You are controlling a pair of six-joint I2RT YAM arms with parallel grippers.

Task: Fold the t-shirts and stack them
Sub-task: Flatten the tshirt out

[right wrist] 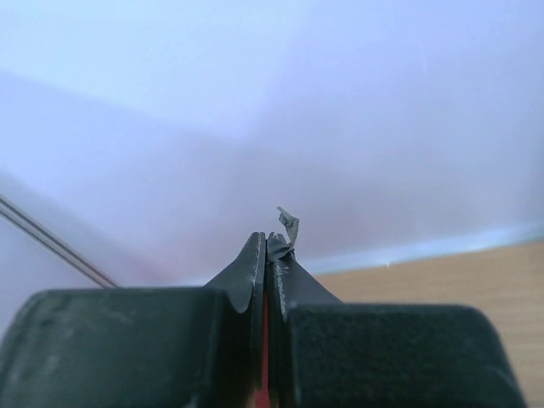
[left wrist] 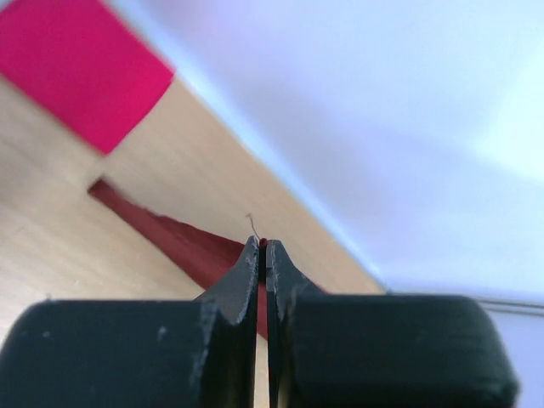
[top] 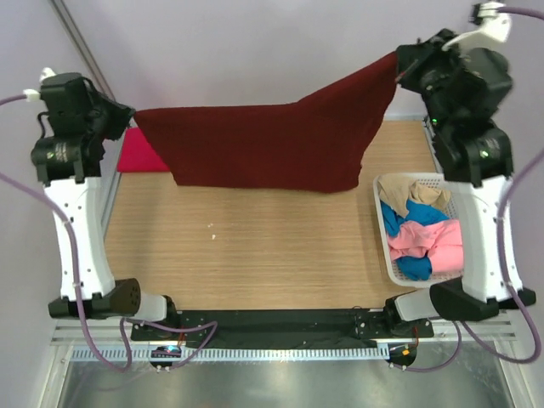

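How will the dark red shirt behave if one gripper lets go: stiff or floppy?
Probably floppy: the dark red shirt hangs limp between the left gripper and right gripper. Likely light, since two corner pinches hold it up.

The wood-grain table (top: 255,255) is carrying few things. A folded crimson-red t-shirt (top: 136,155) is lying flat at about 10 o'clock, close to the far left corner. A white slatted basket (top: 384,246) is sitting at about 4 o'clock against the right edge, holding a beige shirt (top: 416,194), a blue shirt (top: 393,223) and a pink shirt (top: 429,240) in a loose heap. Tiny white specks (top: 212,225) are lying just left of centre, toward 9 o'clock.
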